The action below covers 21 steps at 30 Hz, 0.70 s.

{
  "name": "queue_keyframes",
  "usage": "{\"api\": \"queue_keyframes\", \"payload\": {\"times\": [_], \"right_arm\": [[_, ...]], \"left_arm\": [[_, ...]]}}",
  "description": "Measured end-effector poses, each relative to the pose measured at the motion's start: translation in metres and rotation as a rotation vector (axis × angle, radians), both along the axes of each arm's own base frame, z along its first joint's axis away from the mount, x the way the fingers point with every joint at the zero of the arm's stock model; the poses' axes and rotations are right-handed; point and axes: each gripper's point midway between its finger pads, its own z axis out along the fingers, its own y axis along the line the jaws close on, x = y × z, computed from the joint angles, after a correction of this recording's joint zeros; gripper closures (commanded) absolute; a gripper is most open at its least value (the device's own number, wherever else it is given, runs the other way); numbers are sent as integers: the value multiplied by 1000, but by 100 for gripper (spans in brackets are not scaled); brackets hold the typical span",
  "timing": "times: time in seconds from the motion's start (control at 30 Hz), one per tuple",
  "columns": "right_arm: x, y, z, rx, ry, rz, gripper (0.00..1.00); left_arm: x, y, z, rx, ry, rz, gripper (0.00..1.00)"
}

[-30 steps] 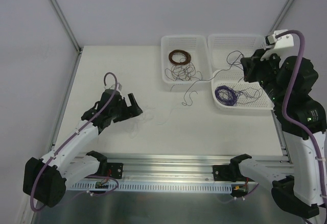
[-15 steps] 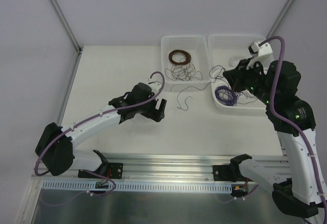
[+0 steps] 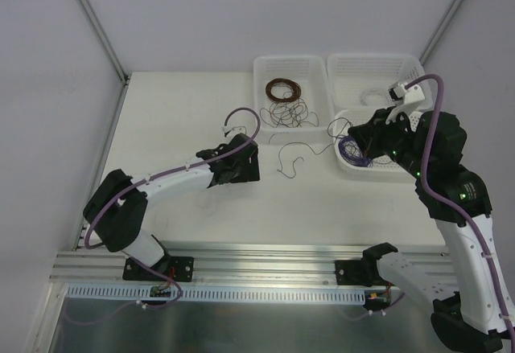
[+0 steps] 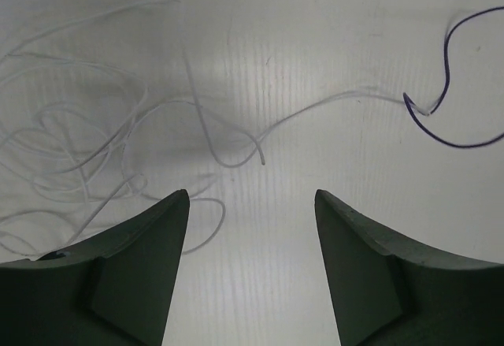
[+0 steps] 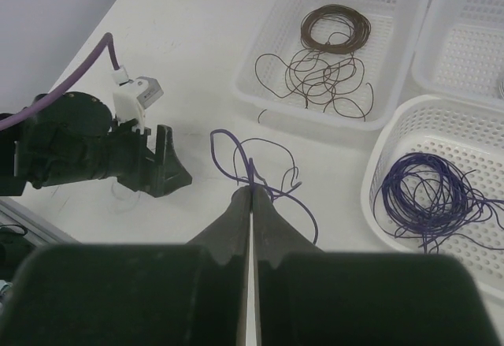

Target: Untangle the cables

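Observation:
A loose dark purple cable strand (image 5: 233,150) loops over the table between the baskets and my left gripper; in the top view the strand (image 3: 290,160) trails from my right gripper. My right gripper (image 5: 252,188) is shut on this strand, held above the near right basket's left rim in the top view (image 3: 352,138). My left gripper (image 3: 251,165) is open and empty, low over the table, just left of the strand. In the left wrist view the gripper (image 4: 252,204) has pale thin wires (image 4: 87,165) ahead left and the purple strand's end (image 4: 442,102) far right. A blackish tangle (image 5: 324,78) lies in the left basket.
The left white basket (image 3: 261,96) also holds a neat brown coil (image 3: 282,89). The near right basket (image 3: 402,166) holds a tidy purple coil (image 5: 429,196). A third white basket (image 3: 370,71) stands at the far right. The metal rail (image 3: 265,260) runs along the near edge.
My left arm has swung right, from the table's left side to the middle near the strand. My right gripper has moved left and nearer, off the far right basket, carrying the purple strand.

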Motion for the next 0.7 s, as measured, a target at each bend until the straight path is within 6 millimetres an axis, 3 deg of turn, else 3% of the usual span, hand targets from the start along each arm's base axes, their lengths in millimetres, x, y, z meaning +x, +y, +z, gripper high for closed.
{"api": "queue_keyframes", "payload": {"times": [0.37,0.47,0.53,0.63,0.7], "right_arm": [[-15,0,-10,33,9,13,99],[-17,-1,-11,34,8,15,99],[-18,-1,-10,35,4,14,99],[-19,-5,-10,25,-1,-1,99],[-18,-11,-12,5,-1,-29,99]], "left_arm": [[30,1,-21,6,5,271,53],[33,4,-29,20,9,302,66],[33,5,-34,29,17,310,82],[35,10,-35,49,12,313,97],[38,16,-32,66,-7,311,100]]}}
